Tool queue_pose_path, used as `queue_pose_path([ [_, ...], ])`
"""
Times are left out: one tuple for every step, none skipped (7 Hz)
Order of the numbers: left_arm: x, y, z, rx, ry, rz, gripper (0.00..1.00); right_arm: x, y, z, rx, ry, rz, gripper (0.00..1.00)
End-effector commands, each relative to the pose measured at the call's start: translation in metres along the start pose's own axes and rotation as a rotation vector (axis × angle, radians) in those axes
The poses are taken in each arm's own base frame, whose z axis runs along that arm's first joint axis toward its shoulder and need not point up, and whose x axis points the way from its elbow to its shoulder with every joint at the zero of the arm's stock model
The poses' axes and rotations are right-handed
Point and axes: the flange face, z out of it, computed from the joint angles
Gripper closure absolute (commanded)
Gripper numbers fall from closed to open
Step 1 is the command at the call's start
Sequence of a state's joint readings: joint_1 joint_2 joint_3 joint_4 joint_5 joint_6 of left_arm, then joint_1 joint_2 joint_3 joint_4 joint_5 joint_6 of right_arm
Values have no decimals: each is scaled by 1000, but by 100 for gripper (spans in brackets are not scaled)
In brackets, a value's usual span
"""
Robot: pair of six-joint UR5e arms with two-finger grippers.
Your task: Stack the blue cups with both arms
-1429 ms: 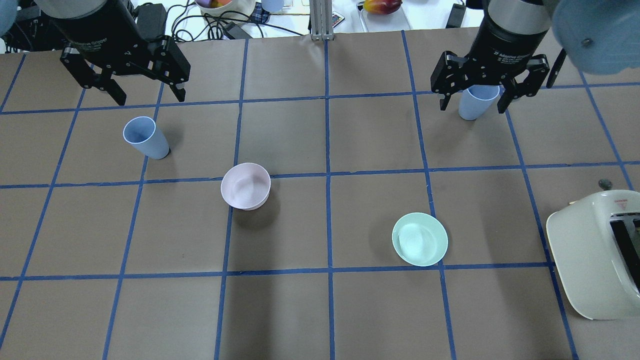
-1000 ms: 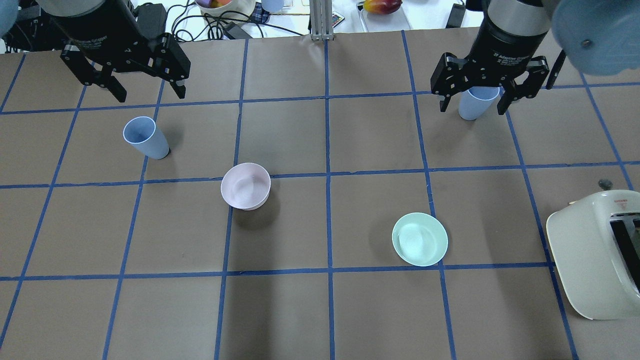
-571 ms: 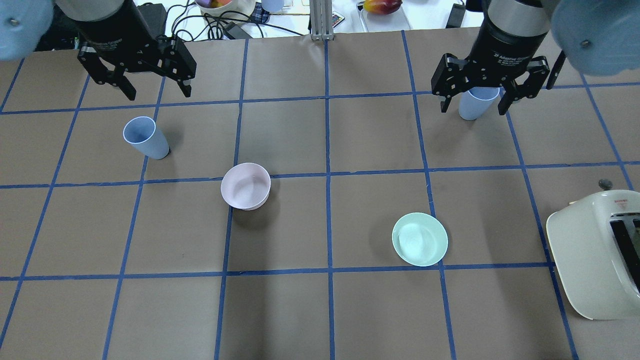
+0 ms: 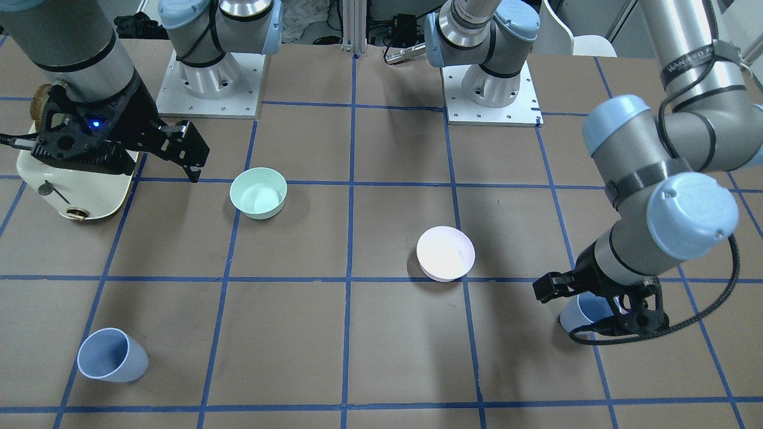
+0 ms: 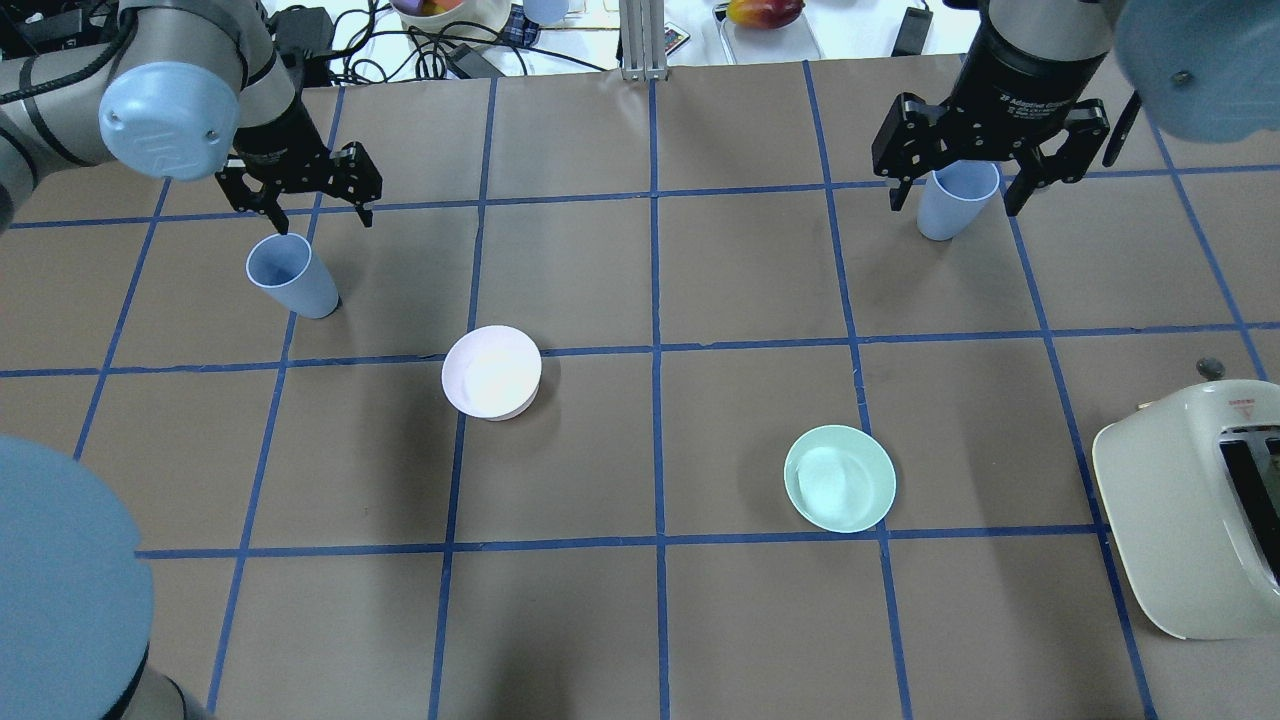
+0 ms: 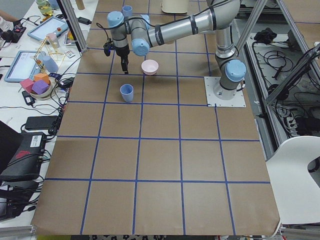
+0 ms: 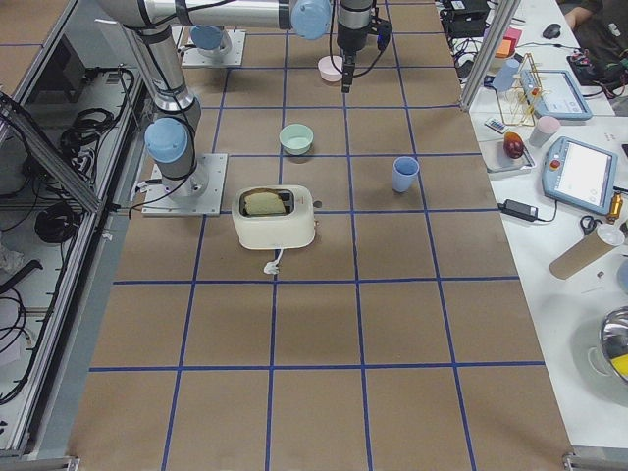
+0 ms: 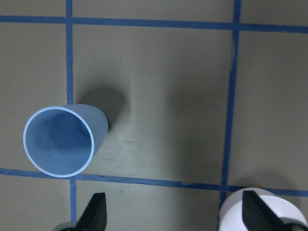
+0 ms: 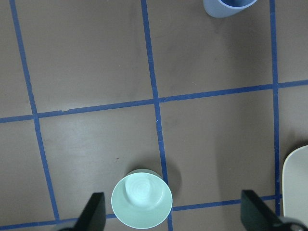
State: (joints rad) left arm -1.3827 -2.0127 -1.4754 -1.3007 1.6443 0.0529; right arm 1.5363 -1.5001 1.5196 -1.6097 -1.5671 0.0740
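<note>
Two cups stand upright, well apart on the worktop, the left blue cup near the left gripper and the right blue cup near the right gripper, both grippers spread wide and empty, with one pink bowl and one mint bowl between the cups and one toaster off to the side.

The table is covered in brown paper and divided into squares by blue tape. A white bench is set along one side, and a tablet is laid on it. A white chair is placed on what seems to be a grey floor. Soft shadows are cast by even overhead light.
</note>
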Motion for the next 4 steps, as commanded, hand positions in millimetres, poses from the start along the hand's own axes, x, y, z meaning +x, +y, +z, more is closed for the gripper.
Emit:
queue_pose_path([
  [-26, -13, 45, -68, -1, -33, 9, 26, -41, 19, 56, -3, 12, 0],
  [-27, -17, 53, -72, -16, -30, 68, 54, -75, 38, 58, 0, 24, 0],
  [-26, -17, 59, -81, -16, -40, 100, 62, -105, 41, 112, 8, -18, 0],
  [-23, -16, 63, -88, -16, -37, 100, 72, -124, 59, 91, 14, -38, 0],
])
